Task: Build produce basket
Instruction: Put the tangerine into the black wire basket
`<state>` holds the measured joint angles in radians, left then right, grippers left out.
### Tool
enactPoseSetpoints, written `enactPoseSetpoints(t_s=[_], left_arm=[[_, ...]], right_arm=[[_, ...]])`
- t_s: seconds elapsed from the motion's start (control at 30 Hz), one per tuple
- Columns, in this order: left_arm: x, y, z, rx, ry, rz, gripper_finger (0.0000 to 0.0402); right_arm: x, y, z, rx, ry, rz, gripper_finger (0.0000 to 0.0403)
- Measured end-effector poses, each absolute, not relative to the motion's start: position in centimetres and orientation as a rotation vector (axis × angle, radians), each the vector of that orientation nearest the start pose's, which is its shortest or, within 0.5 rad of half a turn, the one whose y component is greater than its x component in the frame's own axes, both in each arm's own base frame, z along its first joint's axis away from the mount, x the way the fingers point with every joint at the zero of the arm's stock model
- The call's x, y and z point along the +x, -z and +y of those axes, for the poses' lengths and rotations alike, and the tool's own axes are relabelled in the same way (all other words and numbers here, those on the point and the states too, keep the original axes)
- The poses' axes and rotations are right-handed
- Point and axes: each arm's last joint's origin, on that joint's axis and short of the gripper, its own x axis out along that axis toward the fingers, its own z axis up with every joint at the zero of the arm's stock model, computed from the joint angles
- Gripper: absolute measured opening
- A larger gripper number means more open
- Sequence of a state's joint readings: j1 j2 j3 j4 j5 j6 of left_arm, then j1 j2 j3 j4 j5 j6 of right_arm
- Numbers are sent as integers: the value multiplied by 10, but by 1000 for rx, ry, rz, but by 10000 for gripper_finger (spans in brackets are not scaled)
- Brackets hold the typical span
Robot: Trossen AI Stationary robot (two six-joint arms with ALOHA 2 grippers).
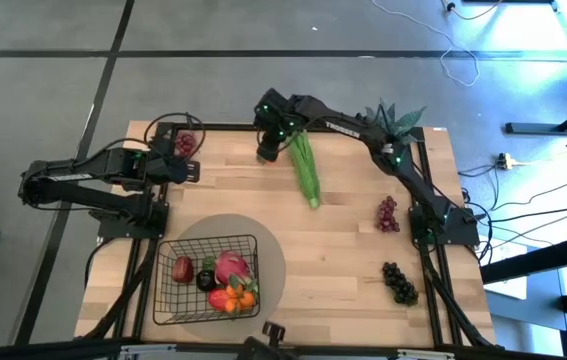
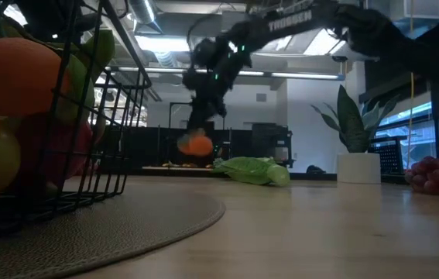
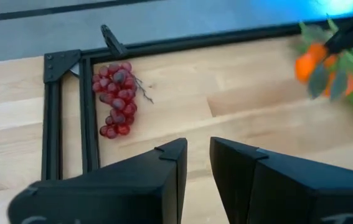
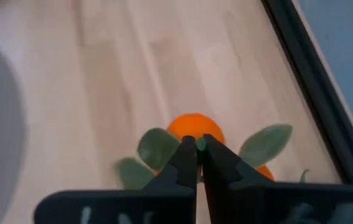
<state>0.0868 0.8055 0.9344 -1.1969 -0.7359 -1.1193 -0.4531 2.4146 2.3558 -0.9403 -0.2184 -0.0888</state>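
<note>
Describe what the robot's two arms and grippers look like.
Both arms are dark, jointed and slim. The right arm has small green lights at its joints and white lettering on one link, seen in the low view. The left gripper and right gripper have flat, black, wedge-shaped fingers.

table (image 1: 343, 260): light wooden top with a black metal frame along its edges.
round mat (image 1: 275, 262): grey, woven, lying on the table's near left part.
potted plant (image 2: 352, 132): spiky green leaves in a white pot, at the table's far right corner.
floor (image 1: 163, 70): grey, with dark seams.
cables (image 1: 523, 165): white and dark, trailing right of the table.
room behind: ceiling strip lights, dark furniture.
</note>
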Motion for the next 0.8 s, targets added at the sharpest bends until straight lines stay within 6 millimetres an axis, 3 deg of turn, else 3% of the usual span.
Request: enactPoseSetpoints(t_s=[0.13,0.4,0.53,0.8], left_arm=[[114,-306,28,-598,-1148,550,59],[115,-304,26,-529,-1002,698,60],[115,-304,25,-501,-978,722,60],[115,-303,24,-481,-912,773,60]], right_arm=[[464,-278,-188,175,88,938,0],[468,-320,-90,-52,-365,842,0],[474,-327,-50,-117,-458,795,0],[485,-331,1,-199,-624,658,0]])
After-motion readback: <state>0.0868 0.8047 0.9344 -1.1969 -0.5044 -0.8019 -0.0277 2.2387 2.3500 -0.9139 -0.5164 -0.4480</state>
